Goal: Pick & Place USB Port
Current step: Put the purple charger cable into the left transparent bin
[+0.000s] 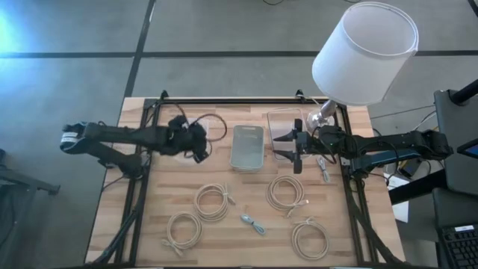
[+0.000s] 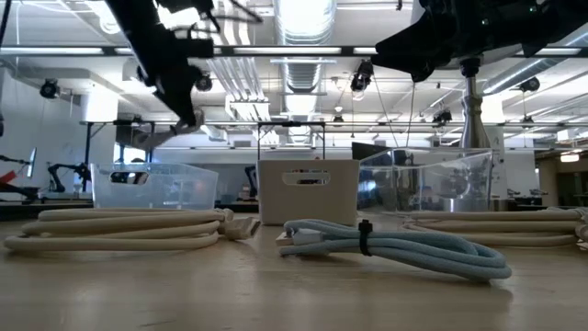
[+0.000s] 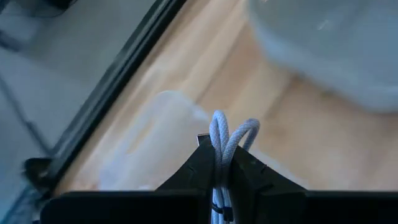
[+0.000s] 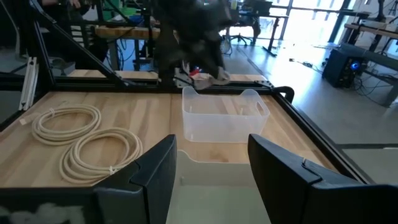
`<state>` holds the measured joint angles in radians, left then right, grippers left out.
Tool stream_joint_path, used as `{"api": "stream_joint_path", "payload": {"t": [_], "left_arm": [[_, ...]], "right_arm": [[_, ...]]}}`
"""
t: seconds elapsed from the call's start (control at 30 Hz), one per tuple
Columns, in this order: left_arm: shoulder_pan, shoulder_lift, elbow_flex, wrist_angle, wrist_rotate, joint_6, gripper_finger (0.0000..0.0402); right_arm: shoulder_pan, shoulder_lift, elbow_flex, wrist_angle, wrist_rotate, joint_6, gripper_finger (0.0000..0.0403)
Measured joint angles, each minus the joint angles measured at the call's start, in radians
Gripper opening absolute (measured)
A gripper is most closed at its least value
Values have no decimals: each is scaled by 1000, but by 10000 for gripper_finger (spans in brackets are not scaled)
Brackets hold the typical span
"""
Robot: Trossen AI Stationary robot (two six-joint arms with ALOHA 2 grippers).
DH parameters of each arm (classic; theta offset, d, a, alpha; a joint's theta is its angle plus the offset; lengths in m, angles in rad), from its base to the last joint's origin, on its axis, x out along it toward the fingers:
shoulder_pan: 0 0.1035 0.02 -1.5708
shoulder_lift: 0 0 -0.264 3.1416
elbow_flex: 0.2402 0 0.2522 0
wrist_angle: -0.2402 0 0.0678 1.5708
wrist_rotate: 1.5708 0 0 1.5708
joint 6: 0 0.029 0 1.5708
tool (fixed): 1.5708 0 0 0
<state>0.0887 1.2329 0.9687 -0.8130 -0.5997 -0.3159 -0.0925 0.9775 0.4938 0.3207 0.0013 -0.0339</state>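
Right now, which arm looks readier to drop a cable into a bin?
The left. Its gripper is clamped on a pale blue cable above the clear bin. The right gripper is open and empty by the beige bin.

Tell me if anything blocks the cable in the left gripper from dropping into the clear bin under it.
Nothing visible does. The left gripper is shut on a light blue cable and hangs over the clear bin at the table's back left. The bin's top is open, and nothing shows inside it.

Four cream cable coils (image 1: pixel 212 202) and a blue cable (image 1: pixel 252 223) lie on the table (image 1: pixel 246 246).
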Motion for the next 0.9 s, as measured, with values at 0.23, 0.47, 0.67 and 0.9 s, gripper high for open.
{"api": "stream_joint_path", "payload": {"t": [0.23,0.47,0.67,0.9], "left_arm": [[231,68,-61,44,141,85,26],[286,169,-142,237,164,255,32],[287,246,-144,247,164,268,34],[287,289,-145,249,159,288,48]], "right_arm": [[0,0,0,-2,0,-3,196],[0,0,0,-3,0,-3,196],[0,0,0,-4,0,-3,196],[0,0,0,-4,0,-1,196]]}}
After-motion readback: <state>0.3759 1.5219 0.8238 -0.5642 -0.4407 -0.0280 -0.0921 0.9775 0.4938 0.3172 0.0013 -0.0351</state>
